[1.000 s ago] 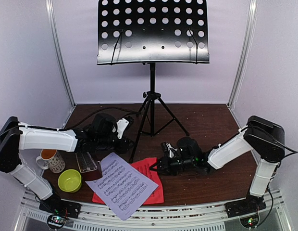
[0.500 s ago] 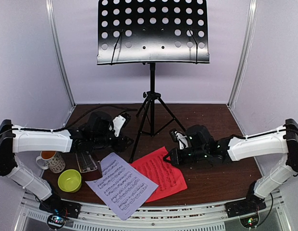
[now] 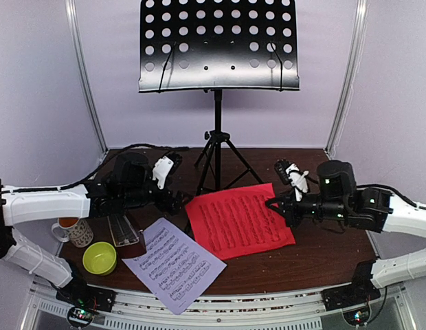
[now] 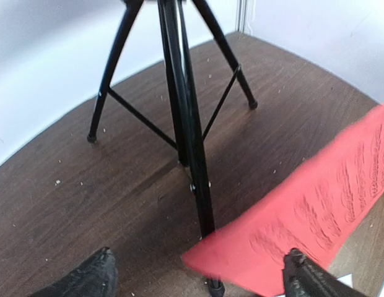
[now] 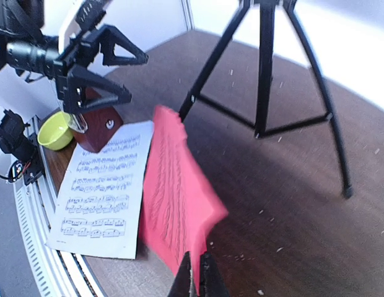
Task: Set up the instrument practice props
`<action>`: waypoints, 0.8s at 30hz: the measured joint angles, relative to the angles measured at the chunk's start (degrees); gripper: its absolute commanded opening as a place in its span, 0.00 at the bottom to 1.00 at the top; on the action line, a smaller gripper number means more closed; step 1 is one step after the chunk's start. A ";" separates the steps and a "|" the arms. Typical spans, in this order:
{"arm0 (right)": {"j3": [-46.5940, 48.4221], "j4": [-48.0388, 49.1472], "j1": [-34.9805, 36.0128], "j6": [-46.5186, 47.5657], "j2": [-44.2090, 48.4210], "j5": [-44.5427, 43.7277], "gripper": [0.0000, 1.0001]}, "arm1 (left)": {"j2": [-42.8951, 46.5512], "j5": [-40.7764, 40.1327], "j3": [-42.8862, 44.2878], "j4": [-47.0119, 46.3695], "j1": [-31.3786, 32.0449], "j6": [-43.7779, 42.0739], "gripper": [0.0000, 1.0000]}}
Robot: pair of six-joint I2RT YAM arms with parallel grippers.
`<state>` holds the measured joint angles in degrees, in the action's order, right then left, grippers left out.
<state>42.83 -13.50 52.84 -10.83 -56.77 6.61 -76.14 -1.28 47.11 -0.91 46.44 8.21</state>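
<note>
I judge step in hand: carrying red sheet (image 3: 237, 220) to stand (image 3: 218, 48). Right gripper (image 5: 195, 272) clamped on sheet's edge, sheet low before stand's legs. Left gripper (image 5: 136, 77) jaws apart, empty, left of legs. Next I need high lift onto stand's shelf.

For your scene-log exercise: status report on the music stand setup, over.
Right fingers shut on red sheet, edge raised. Left fingers open, empty. Stand desk bare; tripod leg beside sheet's free corner.
</note>
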 measured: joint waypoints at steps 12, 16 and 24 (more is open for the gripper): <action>6.32 -5.99 0.00 8.98 16.83 -0.35 0.00 | 11.04 3.58 -3.32 -5.14 0.00 -1.99 0.98; 6.93 -5.62 0.00 9.68 20.31 1.88 0.00 | 11.45 6.58 -4.11 -8.74 0.07 -2.32 0.98; 8.70 -3.54 -0.11 9.55 24.57 7.80 0.00 | 11.08 11.85 -6.75 -20.26 1.81 -2.54 0.96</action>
<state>51.53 -17.04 52.73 -1.28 -32.21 14.41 -65.06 10.57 40.36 -21.17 48.25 5.67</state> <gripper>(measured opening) 0.010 0.977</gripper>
